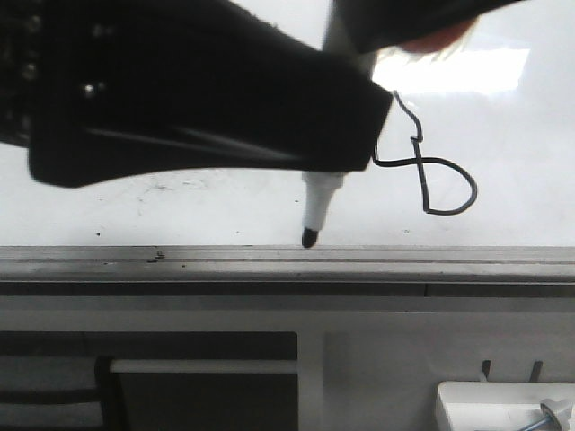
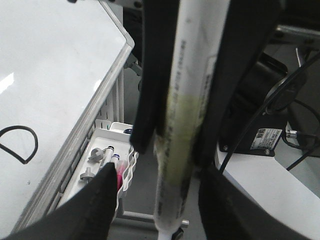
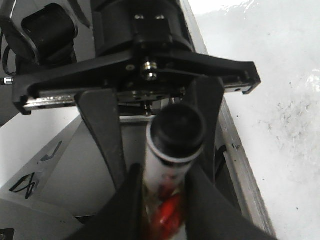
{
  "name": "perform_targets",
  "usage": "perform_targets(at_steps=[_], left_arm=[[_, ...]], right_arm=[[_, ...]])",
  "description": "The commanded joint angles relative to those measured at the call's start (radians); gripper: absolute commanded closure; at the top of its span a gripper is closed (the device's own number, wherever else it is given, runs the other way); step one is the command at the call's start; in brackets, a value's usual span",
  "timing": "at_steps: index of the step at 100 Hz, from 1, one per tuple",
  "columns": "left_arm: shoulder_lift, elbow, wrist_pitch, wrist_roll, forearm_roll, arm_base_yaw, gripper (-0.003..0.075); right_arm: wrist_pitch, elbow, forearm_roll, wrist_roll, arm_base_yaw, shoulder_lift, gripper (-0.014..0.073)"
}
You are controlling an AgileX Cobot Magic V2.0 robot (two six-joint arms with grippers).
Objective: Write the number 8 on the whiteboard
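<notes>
1. Gripping the marker [image 1: 319, 208], the right gripper [image 3: 162, 197] holds it closed; left gripper [image 3: 155, 107] state cannot be told.
2. Keep the tip clear: the number 8 [image 1: 429, 172] sits beside it on the whiteboard [image 1: 503, 117].

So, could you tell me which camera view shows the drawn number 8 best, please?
The front view: the number 8 lies nearly whole on the whiteboard, only its top hidden behind the arm. The left wrist view catches just one rounded loop at the picture's edge. The right wrist view shows only smudged board, no line.
</notes>
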Motion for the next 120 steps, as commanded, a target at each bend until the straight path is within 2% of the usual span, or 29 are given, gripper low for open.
perform_targets(at_steps=[1, 8, 24, 40, 47, 54, 59, 66, 70, 75, 89, 96, 102, 104, 105, 117, 120], left_arm=[[-0.012, -0.031, 0.054, 0.002, -0.060, -0.005, 0.0398], [-0.010, -0.031, 0.052, 0.002, -0.059, -0.006, 0.0469], [-0.010, -0.031, 0.042, -0.001, -0.051, -0.006, 0.0743], [-0.010, -0.029, 0.034, -0.006, -0.030, -0.006, 0.0741], [-0.010, -0.027, 0.038, -0.006, -0.025, -0.006, 0.0741], [-0.010, -0.025, 0.053, -0.006, -0.024, -0.006, 0.0741], [-0.010, -0.023, 0.064, -0.006, -0.024, -0.006, 0.0741], [-0.012, -0.023, 0.066, -0.009, -0.017, -0.006, 0.0741], [-0.012, -0.023, 0.066, -0.014, -0.013, -0.006, 0.0741], [-0.012, -0.023, 0.062, -0.040, -0.003, -0.006, 0.0741], [-0.012, -0.021, 0.007, -0.092, 0.004, -0.006, 0.0741], [-0.012, -0.021, -0.071, -0.137, 0.002, -0.006, 0.0741], [-0.012, -0.021, -0.171, -0.191, -0.003, -0.006, 0.0741], [-0.012, -0.021, -0.209, -0.203, -0.010, -0.006, 0.0741], [-0.012, -0.021, -0.221, -0.208, -0.012, -0.006, 0.0741], [-0.004, -0.021, -0.428, -0.236, -0.104, -0.006, 0.0741], [0.002, -0.030, -0.464, -0.251, -0.104, -0.006, 0.0741]], right_arm=[[-0.024, -0.024, 0.062, -0.016, 0.001, 0.007, 0.0646], [-0.021, -0.024, 0.062, -0.016, 0.001, 0.013, 0.0646], [-0.021, -0.024, 0.095, -0.016, 0.001, 0.013, 0.0646], [-0.049, -0.024, 0.145, -0.016, 0.001, 0.013, 0.0628], [-0.071, -0.024, 0.146, -0.016, 0.001, 0.013, 0.0537], [-0.098, -0.024, 0.156, -0.014, 0.001, 0.011, 0.0365], [-0.116, -0.026, 0.163, -0.014, 0.001, 0.006, 0.0207], [-0.155, -0.027, 0.176, -0.014, 0.001, -0.013, 0.0052], [-0.190, -0.027, 0.176, -0.014, 0.001, -0.032, -0.0001], [-0.224, -0.027, 0.176, -0.014, 0.001, -0.060, -0.0017], [-0.327, -0.027, 0.176, -0.014, 0.001, -0.151, 0.0040], [-0.360, -0.027, 0.176, -0.013, 0.001, -0.196, 0.0120], [-0.385, -0.027, 0.176, -0.013, 0.001, -0.226, 0.0237], [-0.395, -0.027, 0.176, -0.010, 0.001, -0.238, 0.0302], [-0.398, -0.027, 0.176, -0.007, 0.001, -0.241, 0.0302], [-0.448, -0.025, 0.176, 0.002, 0.001, -0.272, 0.0648], [-0.454, -0.025, 0.176, 0.010, 0.001, -0.271, 0.0659]])
